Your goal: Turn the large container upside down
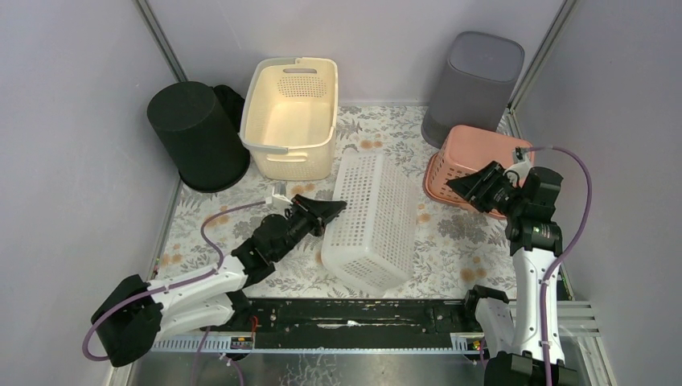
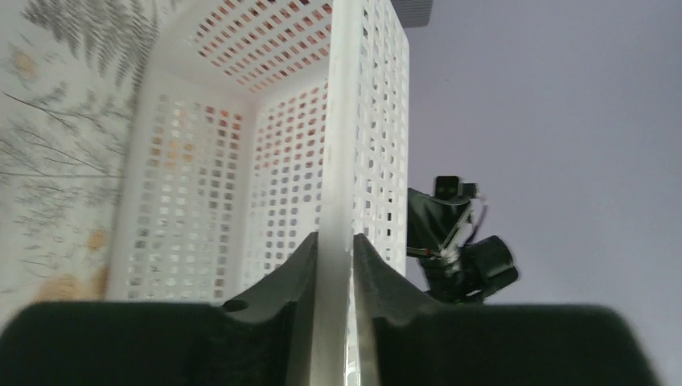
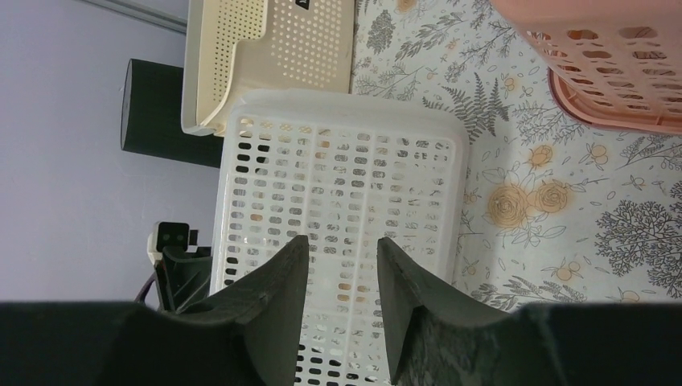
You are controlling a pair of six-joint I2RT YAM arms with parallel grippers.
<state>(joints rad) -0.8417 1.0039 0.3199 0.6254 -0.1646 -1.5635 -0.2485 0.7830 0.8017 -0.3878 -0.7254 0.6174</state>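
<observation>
- White perforated plastic makes up the large container (image 1: 371, 219), which looks light, thin-walled and somewhat springy. It is probably prone to flexing or slipping if gripped on the lattice.
- It sits mid-surface, tipped up on one long side. Its opening faces the left arm and its slotted base faces the right.
- The solid rim (image 2: 338, 137) seems the stiffest place to hold it, better than the holed walls.
- The left pincer (image 1: 333, 209) is clamped on that rim, one finger inside the container and one outside.
- The right pincer (image 1: 470, 186) has its fingers apart and holds nothing. It hangs over the pink basket (image 1: 466, 153), clear of the container.
- The floral surface (image 1: 450, 241) leaves room to roll it over; the cream basket (image 1: 293, 121) stands just beyond.
</observation>
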